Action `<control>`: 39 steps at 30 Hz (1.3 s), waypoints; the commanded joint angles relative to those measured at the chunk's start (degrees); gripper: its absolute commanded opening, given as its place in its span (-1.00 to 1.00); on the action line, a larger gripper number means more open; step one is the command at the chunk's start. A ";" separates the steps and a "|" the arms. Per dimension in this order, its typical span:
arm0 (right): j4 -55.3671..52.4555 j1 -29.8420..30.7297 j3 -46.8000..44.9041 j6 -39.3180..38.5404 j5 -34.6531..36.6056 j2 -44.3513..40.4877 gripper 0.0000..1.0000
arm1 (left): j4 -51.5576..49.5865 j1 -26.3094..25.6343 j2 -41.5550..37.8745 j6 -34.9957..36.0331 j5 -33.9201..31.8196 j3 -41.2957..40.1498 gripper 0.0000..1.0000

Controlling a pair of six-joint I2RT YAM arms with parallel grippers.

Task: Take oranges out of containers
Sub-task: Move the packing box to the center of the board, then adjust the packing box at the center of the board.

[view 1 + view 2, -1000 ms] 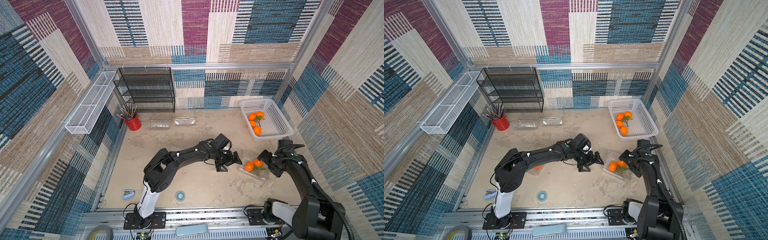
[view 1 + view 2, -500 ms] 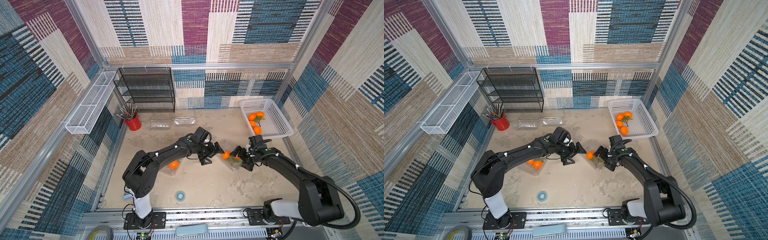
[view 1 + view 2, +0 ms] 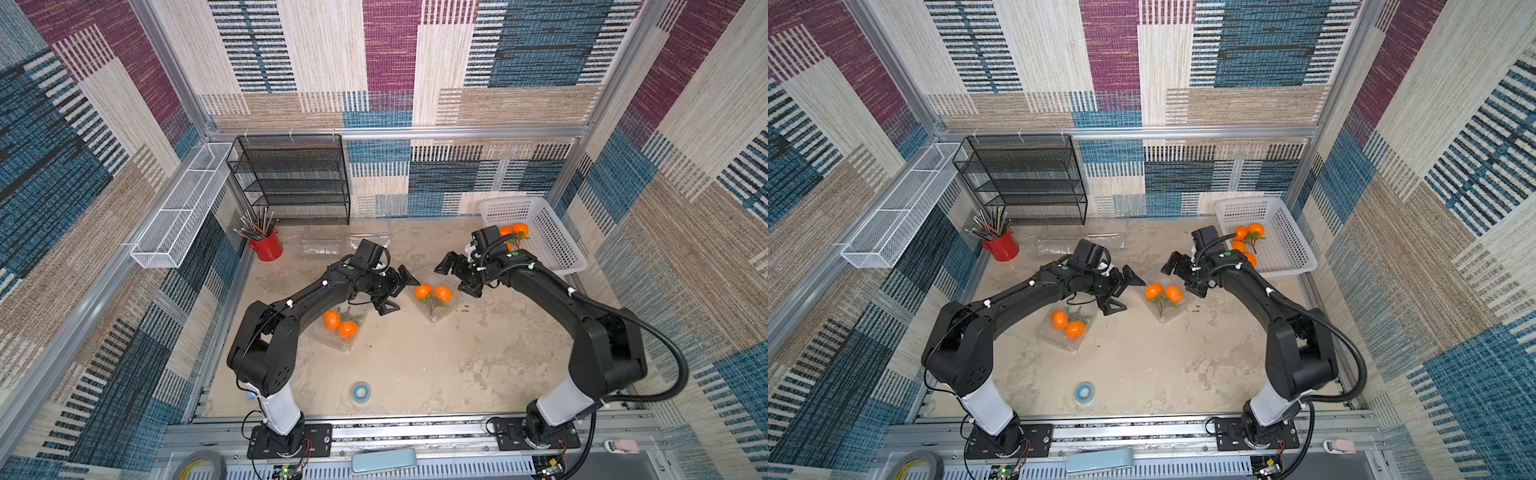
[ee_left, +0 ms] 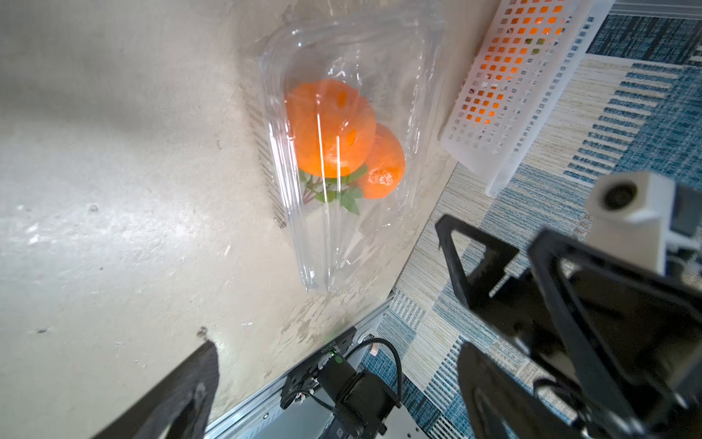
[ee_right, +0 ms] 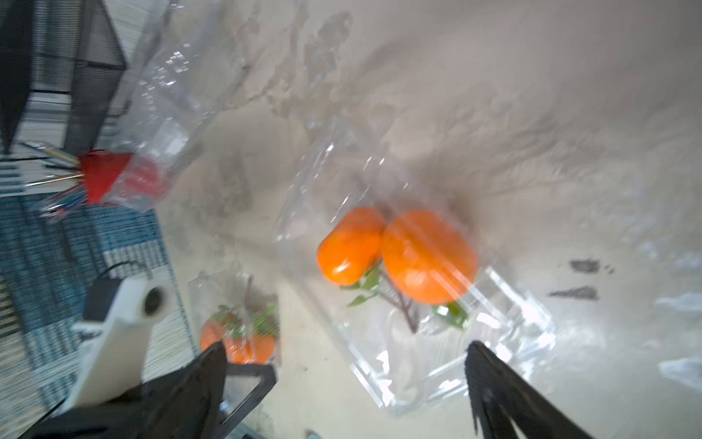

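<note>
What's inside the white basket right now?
Four oranges with green leaves show inside the white basket. The right arm covers its near corner, so anything there is hidden.

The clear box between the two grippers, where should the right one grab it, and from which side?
Probably the box's empty end, where the stems point. The oranges fill the other half, so only here can the thin walls give under a pinch. Come down from the right gripper's side: its open fingers frame that end in the right wrist view.
</note>
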 commanded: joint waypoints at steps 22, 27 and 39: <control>7.42 1.53 -5.48 -5.53 -13.38 0.98 0.97 | 0.21 -0.26 22.49 -4.51 -0.37 23.35 0.98; 1.61 0.50 -6.15 -8.89 -9.82 -2.77 0.97 | -3.15 -0.60 28.40 -4.20 0.44 33.50 0.99; -2.72 -8.82 12.40 -15.86 -5.27 7.86 0.97 | -10.33 0.96 13.94 4.27 -2.51 20.57 0.99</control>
